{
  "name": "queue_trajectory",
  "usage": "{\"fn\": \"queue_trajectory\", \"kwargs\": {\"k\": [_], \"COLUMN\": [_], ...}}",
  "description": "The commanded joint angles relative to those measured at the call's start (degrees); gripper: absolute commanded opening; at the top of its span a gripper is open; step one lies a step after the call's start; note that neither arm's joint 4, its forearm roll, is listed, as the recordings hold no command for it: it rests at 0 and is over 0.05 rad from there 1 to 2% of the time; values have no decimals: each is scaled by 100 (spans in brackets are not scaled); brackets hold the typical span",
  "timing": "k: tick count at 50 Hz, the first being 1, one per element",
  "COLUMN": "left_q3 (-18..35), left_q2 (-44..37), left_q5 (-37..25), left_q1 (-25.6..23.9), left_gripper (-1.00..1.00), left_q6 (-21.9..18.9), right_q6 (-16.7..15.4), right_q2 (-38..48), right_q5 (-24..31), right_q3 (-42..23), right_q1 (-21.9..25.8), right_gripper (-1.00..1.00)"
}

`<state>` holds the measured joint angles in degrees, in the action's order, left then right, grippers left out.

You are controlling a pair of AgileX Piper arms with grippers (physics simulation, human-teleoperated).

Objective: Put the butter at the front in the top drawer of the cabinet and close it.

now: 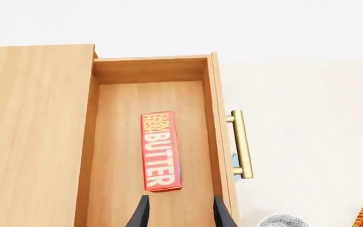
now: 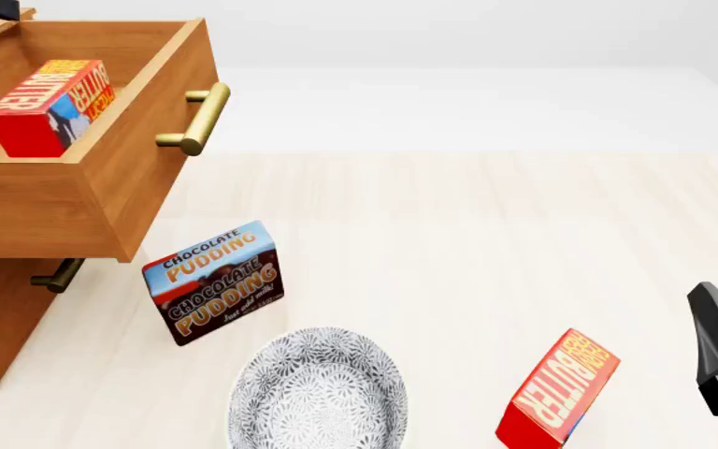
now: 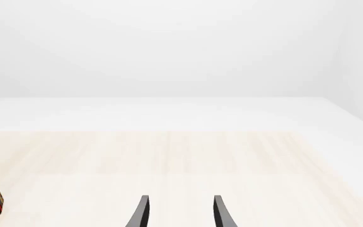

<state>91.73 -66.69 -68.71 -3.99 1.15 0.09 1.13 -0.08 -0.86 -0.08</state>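
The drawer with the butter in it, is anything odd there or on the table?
The top drawer hangs wide open with one butter inside. A second butter box stands tilted on the table.

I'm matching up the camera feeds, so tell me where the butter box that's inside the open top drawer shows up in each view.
Left wrist view: the butter lies on the top drawer floor, just beyond the open left gripper.
Front view: upper left, inside the drawer.
Right wrist view: not in it.
Shared landmark: the brass handle.
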Motion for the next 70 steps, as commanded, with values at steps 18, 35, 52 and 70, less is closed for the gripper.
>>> {"fn": "queue_trajectory", "kwargs": {"k": [18,35,52,70], "left_q3": [482,756,450,-286], "left_q2": [-294,-1018,-1735,-2262], "left_q5": [293,915,2117,3270], "left_q1": [-1446,-2338,-3084,-3526], "left_gripper": [100,100,100,100], "left_q6": [-90,-98,343,972], "right_q6": [-3,-3,-2,-3], "right_q2": [-3,-5,-4,-5], "right_q5": [-4,-4,-4,-3], "right_q3": [5,5,5,5], "right_q1": [-1,0,-1,0], "right_gripper": [100,100,100,100]}}
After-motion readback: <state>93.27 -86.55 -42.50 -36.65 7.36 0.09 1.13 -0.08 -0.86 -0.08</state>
